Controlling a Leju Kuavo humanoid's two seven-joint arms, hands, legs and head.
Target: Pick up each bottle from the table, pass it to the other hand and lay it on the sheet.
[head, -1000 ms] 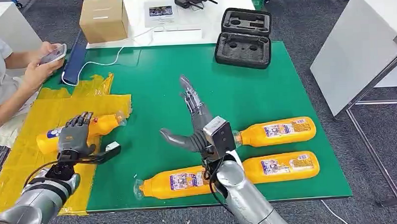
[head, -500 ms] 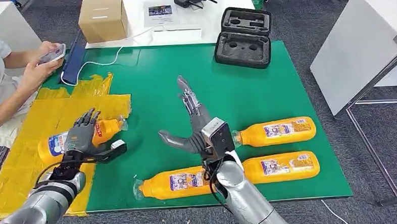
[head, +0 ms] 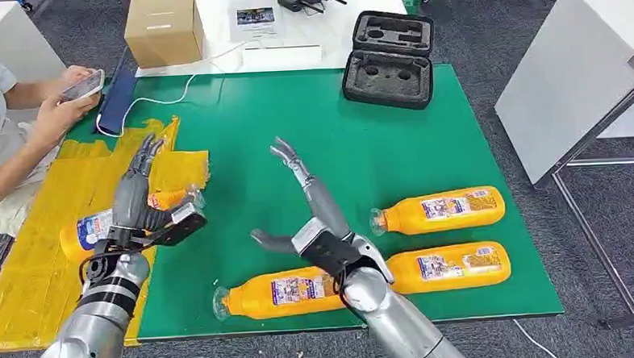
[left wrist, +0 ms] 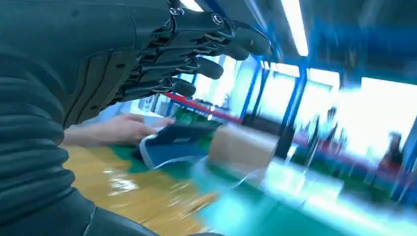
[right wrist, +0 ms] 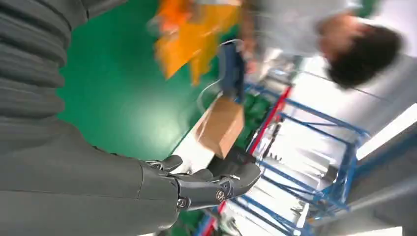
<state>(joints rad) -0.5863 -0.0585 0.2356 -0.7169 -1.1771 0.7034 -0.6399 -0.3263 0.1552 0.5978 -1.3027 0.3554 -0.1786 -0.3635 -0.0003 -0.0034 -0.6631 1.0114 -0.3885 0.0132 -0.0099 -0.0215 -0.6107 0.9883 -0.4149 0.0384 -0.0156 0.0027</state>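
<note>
- Head view: my left hand (head: 134, 195) is raised over the yellow sheet (head: 51, 263), fingers stretched out and spread wide, holding nothing.
- One orange bottle (head: 98, 227) lies on its side on the sheet, right behind that hand, cap end toward the green mat (head: 361, 153). I cannot tell whether my hand touches it.
- My right hand (head: 303, 208) is up over the middle of the mat, fingers long and apart, thumb out to the side, empty.
- Three more orange bottles lie on the mat on their sides: a near bottle (head: 278, 292) just by my right wrist, a second bottle (head: 451, 267) beside it on the right, a far bottle (head: 440, 210) a row behind.
- At the back of the worktop: an open black case (head: 389, 59), a cardboard box (head: 164, 28), a blue tablet (head: 119, 95) with a white cable.
- A person (head: 1, 136) sits at the left edge, holding a phone (head: 83, 84).
- Left wrist view: my dark fingers (left wrist: 206, 39) are straight and fanned with nothing between them. Past them, blurred, the sheet, the person's hand by the tablet, and the box.
- Right wrist view: my fingers (right wrist: 216, 187) reach out flat with nothing in them. The mat sits behind; the sheet, box and person are blurred beyond.
</note>
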